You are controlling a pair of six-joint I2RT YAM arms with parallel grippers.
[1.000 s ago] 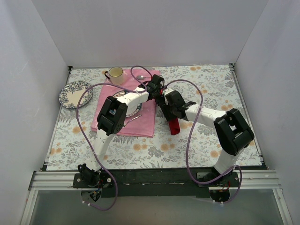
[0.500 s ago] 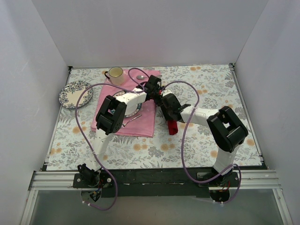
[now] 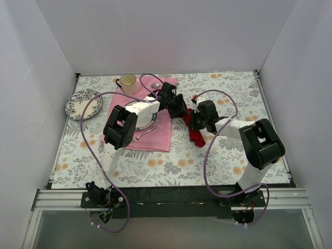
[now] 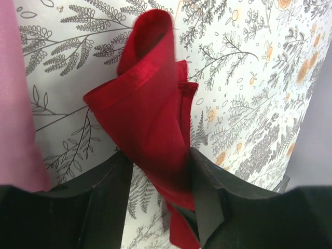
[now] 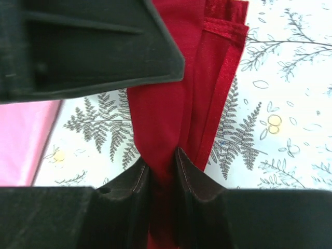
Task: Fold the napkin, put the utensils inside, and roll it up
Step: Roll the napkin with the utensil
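Since a second ago, the right arm has carried its wrist a little to the right, and the right tool (image 5: 162, 162) has closed down on the napkin (image 4: 150, 114). Its jaws now stand very narrow, with a pleat of the red cloth pinched between them. The left tool (image 4: 158, 158) is about half apart and the bunched cloth fills the gap. I cannot tell if it really grips the cloth or only stands around it.

The napkin hangs between the two tools as a loose, twisted bundle. It is just to the right of the pink cloth (image 3: 158, 136), and its lower end reaches down to the flowered bench (image 3: 233, 93).

To my eye the work is at the first step, the fold, and no neat fold is made yet. No utensil is near the napkin, and I cannot make out the spoon with the dark handle from where I look.

I think the next move needs the cloth spread out flat on the bench. Each tool should have its own corner or edge, well apart, so that one side can be laid over the other without new wrinkles.
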